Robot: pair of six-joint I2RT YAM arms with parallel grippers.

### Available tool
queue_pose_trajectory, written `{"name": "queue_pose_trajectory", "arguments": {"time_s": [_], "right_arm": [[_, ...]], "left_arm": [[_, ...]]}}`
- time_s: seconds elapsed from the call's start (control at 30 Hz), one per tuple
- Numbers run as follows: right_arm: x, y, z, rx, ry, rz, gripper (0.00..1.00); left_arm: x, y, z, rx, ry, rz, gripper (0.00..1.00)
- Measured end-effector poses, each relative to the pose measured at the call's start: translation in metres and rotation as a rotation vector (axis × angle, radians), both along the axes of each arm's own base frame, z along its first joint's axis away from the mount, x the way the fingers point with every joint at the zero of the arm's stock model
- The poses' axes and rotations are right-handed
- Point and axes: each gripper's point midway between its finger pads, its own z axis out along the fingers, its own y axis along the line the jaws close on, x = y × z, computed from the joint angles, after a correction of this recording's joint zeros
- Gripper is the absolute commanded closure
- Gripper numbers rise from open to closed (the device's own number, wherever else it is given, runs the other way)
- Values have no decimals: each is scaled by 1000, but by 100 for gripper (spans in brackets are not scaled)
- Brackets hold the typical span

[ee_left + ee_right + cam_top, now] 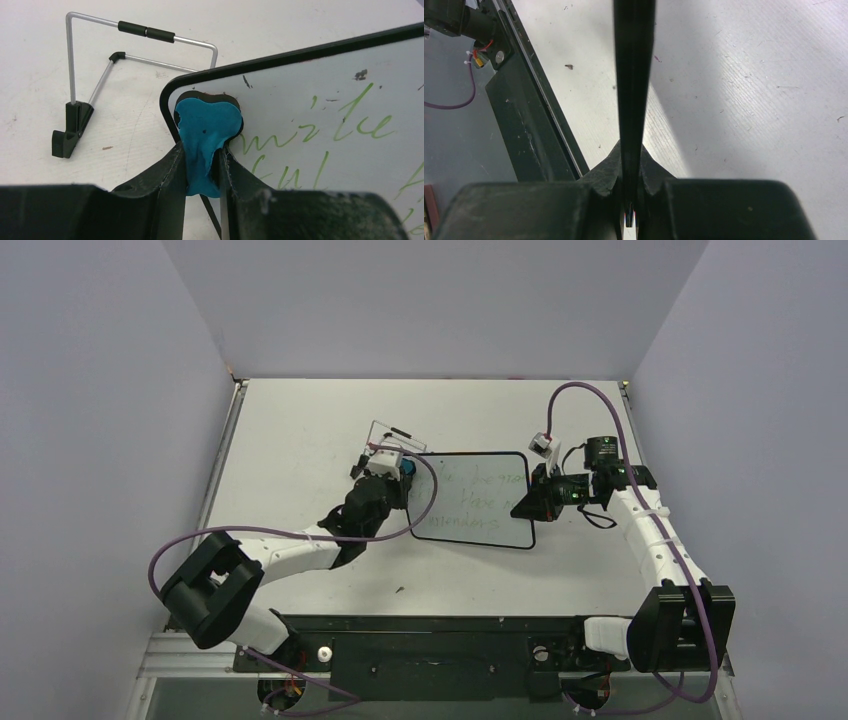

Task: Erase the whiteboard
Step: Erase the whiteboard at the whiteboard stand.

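Observation:
The whiteboard (470, 502) is held up above the middle of the table, black-framed, with green handwriting across it. My left gripper (403, 472) is at the board's upper left corner, shut on a small blue eraser (207, 127). The eraser's head rests on that corner of the whiteboard (325, 95), beside the first green letters. My right gripper (527, 502) is shut on the board's right edge. In the right wrist view the whiteboard (634, 75) shows edge-on as a thin black strip running up from between the fingers of my right gripper (631, 150).
A thin wire stand (90, 75) with black sleeves and a black foot lies on the table just beyond the board's upper left corner, also in the top view (392, 435). The black base rail (430, 640) runs along the near edge. Grey walls enclose the table.

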Motion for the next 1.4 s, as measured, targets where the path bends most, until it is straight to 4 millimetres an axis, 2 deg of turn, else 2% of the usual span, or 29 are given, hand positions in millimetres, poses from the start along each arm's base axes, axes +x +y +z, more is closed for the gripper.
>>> {"name": "queue_pose_trajectory", "arguments": {"time_s": [0.17,0.3,0.4,0.7,0.8,0.93,1.0,1.1,1.27,1.4], "right_arm": [[0,0,0,0,-1,1,100],[0,0,0,-1,-2,1,100],[0,0,0,-4,-13,9,100],[0,-1,-2,-13,-16,12,100],[0,-1,-2,-14,-17,12,100],[0,-1,-2,-14,-17,12,100],[0,-1,-2,-14,-17,13,100],[0,-1,-2,-14,-17,13,100],[-1,0,-2,-15,-18,18,100],[-1,0,-2,-16,-16,16,100]], "left_arm": [[-4,9,-15,46,6,-4,100],[-1,36,-37,54,55,41,100],[5,47,-38,42,62,58,100],[-6,27,-19,4,31,-33,100],[-12,20,-2,-28,1,-52,100],[-15,28,26,-94,-44,-9,100],[-16,29,32,-119,-51,-4,100],[-18,24,27,-124,-33,-29,100],[-13,9,1,-98,40,-68,100],[-3,-2,2,-100,49,-75,100]]}}
